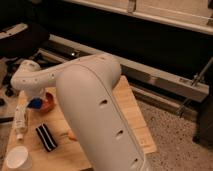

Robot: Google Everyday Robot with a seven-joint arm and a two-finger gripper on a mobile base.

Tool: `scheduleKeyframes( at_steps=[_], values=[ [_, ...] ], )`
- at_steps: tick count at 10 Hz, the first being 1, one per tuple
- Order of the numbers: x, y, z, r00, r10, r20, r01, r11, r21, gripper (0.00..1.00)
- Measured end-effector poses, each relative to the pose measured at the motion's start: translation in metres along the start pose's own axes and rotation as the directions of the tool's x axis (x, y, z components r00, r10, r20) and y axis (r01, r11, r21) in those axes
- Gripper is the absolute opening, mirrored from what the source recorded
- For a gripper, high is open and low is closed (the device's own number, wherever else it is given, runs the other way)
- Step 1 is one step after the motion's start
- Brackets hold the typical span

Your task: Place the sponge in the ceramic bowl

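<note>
The blue sponge (35,103) shows at the left rim of the orange-red ceramic bowl (48,104), which sits on the wooden table (127,107) at its far left. I cannot tell whether the sponge rests in the bowl or hangs over it. My gripper (31,95) is directly above the sponge, at the end of the large white arm (95,110), and is mostly hidden by the white wrist (25,80). The arm covers the middle of the table.
A black-and-white striped flat piece (46,137) lies in front of the bowl. A white cup (17,158) stands at the near left corner, a white tube (21,121) lies at the left edge, and an orange item (72,135) peeks out by the arm.
</note>
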Motion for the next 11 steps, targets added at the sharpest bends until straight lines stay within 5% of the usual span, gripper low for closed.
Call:
scheduleKeyframes(
  at_steps=[3, 6, 11],
  values=[
    [-0.006, 0.001, 0.0022, 0.998, 0.026, 0.055, -0.027, 0.999, 0.017, 0.78],
    [-0.0107, -0.0034, 0.0029, 0.993, 0.084, 0.08, -0.086, 0.996, 0.03, 0.8],
    [-0.0108, -0.0039, 0.003, 0.993, 0.084, 0.081, -0.086, 0.996, 0.031, 0.8]
  ],
)
